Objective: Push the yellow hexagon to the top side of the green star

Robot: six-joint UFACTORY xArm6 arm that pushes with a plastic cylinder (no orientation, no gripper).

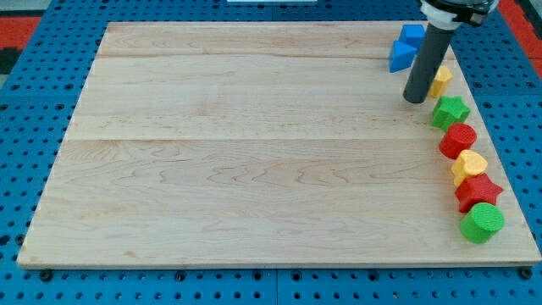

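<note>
My tip (415, 99) rests on the board near the right edge, upper part of the view. The yellow hexagon (440, 80) lies just right of the rod, partly hidden behind it, touching or nearly touching it. The green star (450, 111) sits just below the yellow hexagon and right of my tip, a small gap away.
Two blue blocks (406, 48) lie above-left of the rod. Below the green star along the right edge run a red block (458, 140), a yellow block (468, 165), a red star (478, 191) and a green cylinder (483, 222). The wooden board (254, 144) fills most of the view.
</note>
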